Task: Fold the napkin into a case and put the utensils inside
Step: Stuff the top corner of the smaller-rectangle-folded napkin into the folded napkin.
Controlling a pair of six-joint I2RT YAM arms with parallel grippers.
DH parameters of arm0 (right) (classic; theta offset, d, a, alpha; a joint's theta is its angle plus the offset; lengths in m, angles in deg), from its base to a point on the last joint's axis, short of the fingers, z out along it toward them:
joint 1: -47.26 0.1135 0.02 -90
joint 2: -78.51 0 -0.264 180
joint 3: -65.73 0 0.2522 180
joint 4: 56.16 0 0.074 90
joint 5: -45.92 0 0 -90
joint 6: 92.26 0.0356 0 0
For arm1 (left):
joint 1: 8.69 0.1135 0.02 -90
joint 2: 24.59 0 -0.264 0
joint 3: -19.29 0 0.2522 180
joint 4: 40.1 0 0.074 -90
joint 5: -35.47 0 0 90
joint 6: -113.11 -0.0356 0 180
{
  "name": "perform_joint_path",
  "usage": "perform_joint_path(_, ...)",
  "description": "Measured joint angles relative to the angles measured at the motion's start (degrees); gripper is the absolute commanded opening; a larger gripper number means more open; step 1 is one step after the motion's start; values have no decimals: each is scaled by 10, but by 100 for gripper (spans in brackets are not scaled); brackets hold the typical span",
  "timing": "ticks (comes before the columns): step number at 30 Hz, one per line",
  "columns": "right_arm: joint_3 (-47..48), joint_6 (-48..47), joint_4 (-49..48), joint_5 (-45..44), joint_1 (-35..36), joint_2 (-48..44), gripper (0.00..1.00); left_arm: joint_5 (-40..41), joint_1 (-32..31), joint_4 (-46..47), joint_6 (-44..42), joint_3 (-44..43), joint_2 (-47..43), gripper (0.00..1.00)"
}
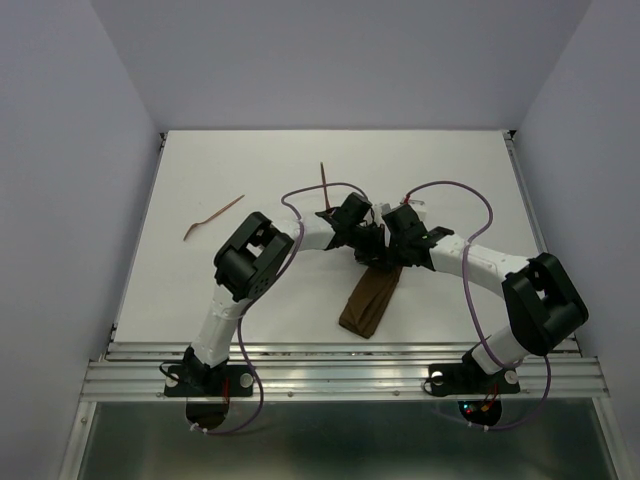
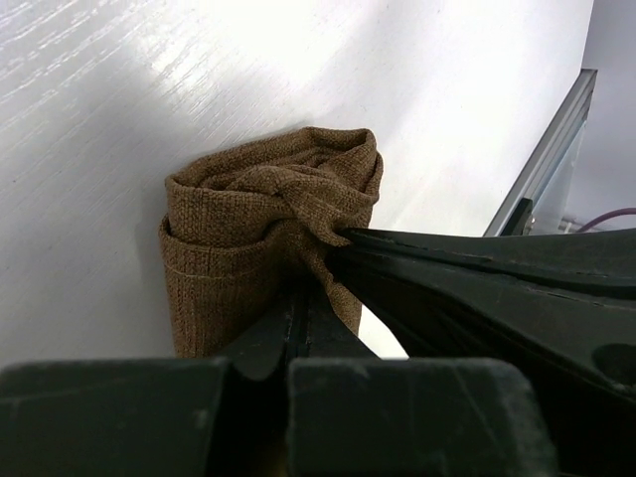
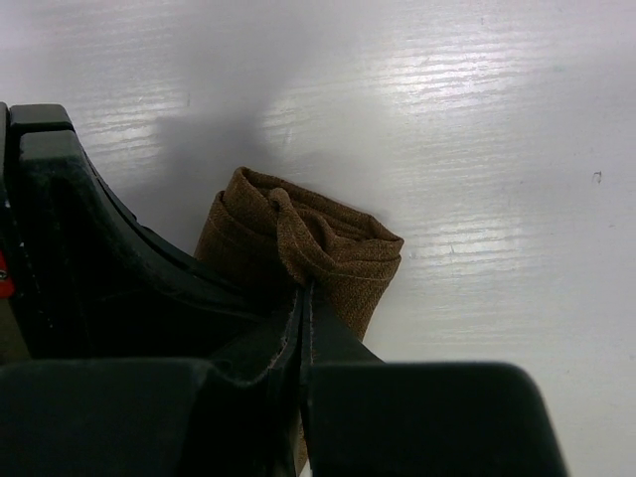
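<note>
The dark brown napkin [image 1: 368, 303] lies folded into a narrow strip in the middle of the table, its far end lifted and bunched. My left gripper [image 1: 366, 246] and right gripper [image 1: 392, 256] meet at that far end. In the left wrist view the left gripper [image 2: 303, 293] is shut on a fold of the napkin [image 2: 260, 214]. In the right wrist view the right gripper [image 3: 306, 290] is shut on the napkin [image 3: 316, 246]. Two reddish-brown utensils lie apart from it: one [image 1: 212, 217] at the left, one [image 1: 323, 176] behind the grippers.
The white table [image 1: 470, 180] has a metal rail [image 1: 340, 365] along its near edge. Purple cables [image 1: 470, 200] loop over both arms. Grey walls close in the left, right and back sides.
</note>
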Motion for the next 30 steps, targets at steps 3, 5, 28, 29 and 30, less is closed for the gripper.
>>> perform_joint_path(3, 0, 0, 0, 0, 0, 0, 1, -2, 0, 0, 0, -3, 2, 0)
perform_joint_path(5, 0, 0, 0, 0, 0, 0, 1, -2, 0, 0, 0, -5, 4, 0)
perform_joint_path(28, 27, -5, 29, 9, 0, -6, 1, -5, 0, 0, 0, -12, 10, 0)
perform_joint_path(29, 27, -5, 29, 10, 0, -4, 1, -5, 0, 0, 0, -12, 10, 0)
perform_joint_path(30, 27, -5, 28, 11, 0, -2, 1, -5, 0, 0, 0, -12, 10, 0)
